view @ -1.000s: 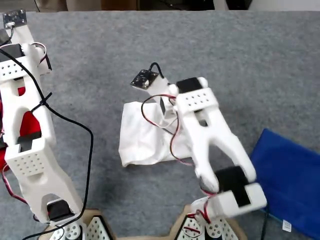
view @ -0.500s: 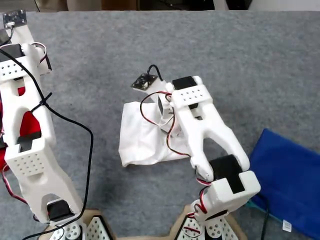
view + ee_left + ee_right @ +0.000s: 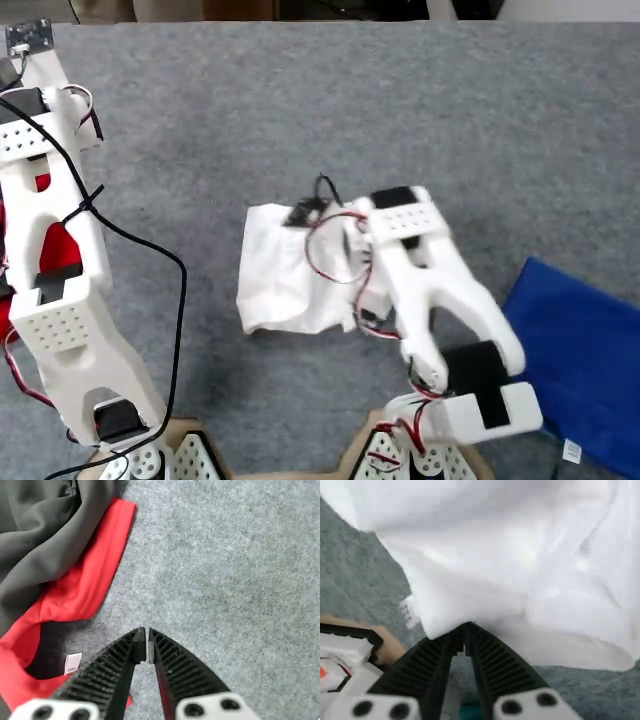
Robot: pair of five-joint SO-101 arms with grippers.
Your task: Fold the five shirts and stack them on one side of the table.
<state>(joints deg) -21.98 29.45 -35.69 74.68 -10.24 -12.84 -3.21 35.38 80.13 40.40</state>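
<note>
A crumpled white shirt (image 3: 280,270) lies mid-table on the grey carpet. My right arm (image 3: 420,270) bends over its right side. In the right wrist view my right gripper (image 3: 465,625) is shut, its tips against the lower edge of the white shirt (image 3: 520,555); no cloth shows between the fingers. My left arm (image 3: 50,250) stands along the left edge above a red shirt (image 3: 55,240). My left gripper (image 3: 146,645) is shut on nothing over bare carpet, beside the red shirt (image 3: 85,580) and a dark grey shirt (image 3: 35,530) lying on it.
A blue shirt (image 3: 580,360) lies flat at the near right corner. The arm bases (image 3: 400,455) sit at the near edge, with a black cable (image 3: 175,300) looping from the left arm. Bare carpet (image 3: 450,110) covers the far half of the table.
My right arm has pulled its wrist back from the shirt's far edge toward the near side and turned the gripper. The white shirt's outline has hardly moved. The left arm is still.
</note>
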